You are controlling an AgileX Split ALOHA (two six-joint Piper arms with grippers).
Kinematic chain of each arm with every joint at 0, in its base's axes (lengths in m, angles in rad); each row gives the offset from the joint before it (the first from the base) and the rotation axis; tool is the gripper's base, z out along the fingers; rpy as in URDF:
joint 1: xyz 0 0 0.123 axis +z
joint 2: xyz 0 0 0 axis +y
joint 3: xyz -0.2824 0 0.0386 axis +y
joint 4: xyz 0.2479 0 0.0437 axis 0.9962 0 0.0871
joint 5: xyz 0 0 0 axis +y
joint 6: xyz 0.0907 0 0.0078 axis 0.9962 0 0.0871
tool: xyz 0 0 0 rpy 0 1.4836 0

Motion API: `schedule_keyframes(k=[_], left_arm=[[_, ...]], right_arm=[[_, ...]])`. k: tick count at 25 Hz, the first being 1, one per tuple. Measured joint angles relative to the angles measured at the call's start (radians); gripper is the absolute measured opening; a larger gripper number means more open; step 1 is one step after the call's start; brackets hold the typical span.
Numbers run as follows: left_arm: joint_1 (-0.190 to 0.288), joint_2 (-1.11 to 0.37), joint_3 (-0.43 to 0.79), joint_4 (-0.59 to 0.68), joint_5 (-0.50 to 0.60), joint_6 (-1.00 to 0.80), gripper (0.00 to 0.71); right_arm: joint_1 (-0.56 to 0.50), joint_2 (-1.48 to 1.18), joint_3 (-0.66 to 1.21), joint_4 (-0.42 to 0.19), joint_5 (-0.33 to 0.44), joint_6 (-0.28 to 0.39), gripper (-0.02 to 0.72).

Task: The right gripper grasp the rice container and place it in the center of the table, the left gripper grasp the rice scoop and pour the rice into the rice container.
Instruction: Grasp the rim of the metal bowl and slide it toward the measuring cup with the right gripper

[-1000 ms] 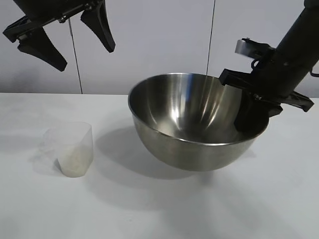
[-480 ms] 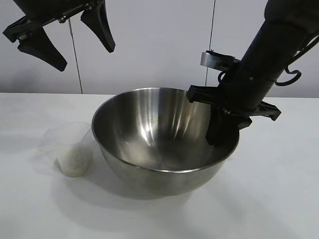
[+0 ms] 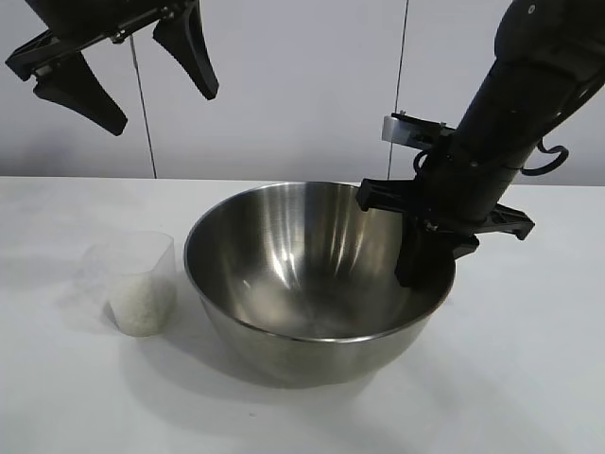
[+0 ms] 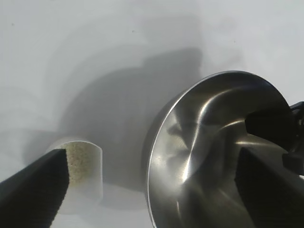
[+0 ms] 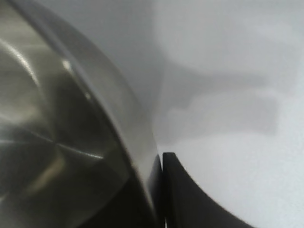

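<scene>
The rice container, a wide steel bowl, stands near the middle of the white table. My right gripper is shut on its right rim, one finger inside and one outside; the right wrist view shows the rim pinched in the right gripper. The rice scoop, a clear cup, stands upright just left of the bowl, holding white rice. My left gripper hangs open high over the table's left end, holding nothing. In its view the scoop and the bowl lie below.
A pale panelled wall runs behind the table. Bare tabletop stretches in front of the bowl and to its right. A narrow gap separates the scoop from the bowl's side.
My right gripper has carried the bowl leftward from the right side and brought it down beside the scoop. The left gripper and the scoop have stayed still.
</scene>
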Motion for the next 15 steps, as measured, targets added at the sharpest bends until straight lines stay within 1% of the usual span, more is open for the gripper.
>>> schedule_keyframes(k=[10, 12, 13, 15], left_arm=[[0.0, 0.0, 0.0, 0.0, 0.0, 0.0, 0.686], [0.0, 0.0, 0.0, 0.0, 0.0, 0.0, 0.686], [0.0, 0.0, 0.0, 0.0, 0.0, 0.0, 0.686], [0.0, 0.0, 0.0, 0.0, 0.0, 0.0, 0.686]], right_arm=[[0.0, 0.004, 0.0, -0.004, 0.007, 0.028, 0.019], [0.0, 0.004, 0.0, -0.001, 0.016, 0.031, 0.071], [0.0, 0.004, 0.0, 0.0, 0.023, 0.031, 0.123], [0.0, 0.004, 0.0, 0.004, 0.03, 0.032, 0.249]])
